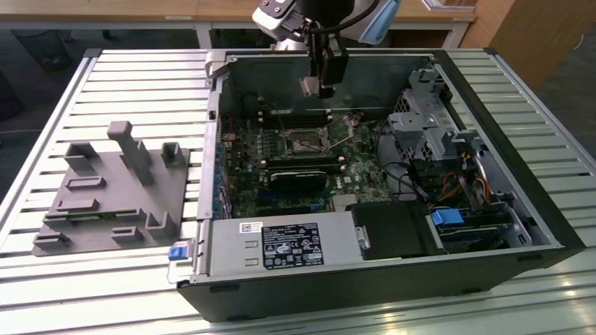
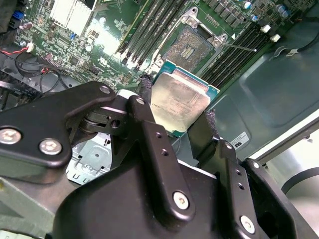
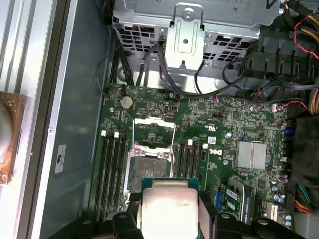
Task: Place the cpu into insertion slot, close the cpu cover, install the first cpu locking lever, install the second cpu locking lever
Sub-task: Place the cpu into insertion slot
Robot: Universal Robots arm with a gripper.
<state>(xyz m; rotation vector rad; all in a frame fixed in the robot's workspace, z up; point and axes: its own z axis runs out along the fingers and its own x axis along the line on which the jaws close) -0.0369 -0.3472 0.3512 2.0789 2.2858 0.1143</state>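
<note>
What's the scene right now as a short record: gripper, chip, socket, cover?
gripper: shut on the cpu, over the computer case
cpu: pinched by its edges, metal top showing in both wrist views
insertion slot: empty, dark centre exposed
cpu cover: swung open, off the slot
progress: cpu not yet placed

The arm reaches down into the open computer case [image 1: 526,202]. Its gripper [image 1: 324,89] hangs above the green board with the cpu [image 1: 308,86] pinched at its tip. Below it, well apart, the insertion slot [image 1: 303,142] shows its dark centre. A black graphics card [image 1: 296,183] sits just beside the slot, between it and the grey power supply box [image 1: 279,246]. At the exterior view's left, a grey fixture block [image 1: 112,188] stands on the slatted table [image 1: 139,77].
</note>
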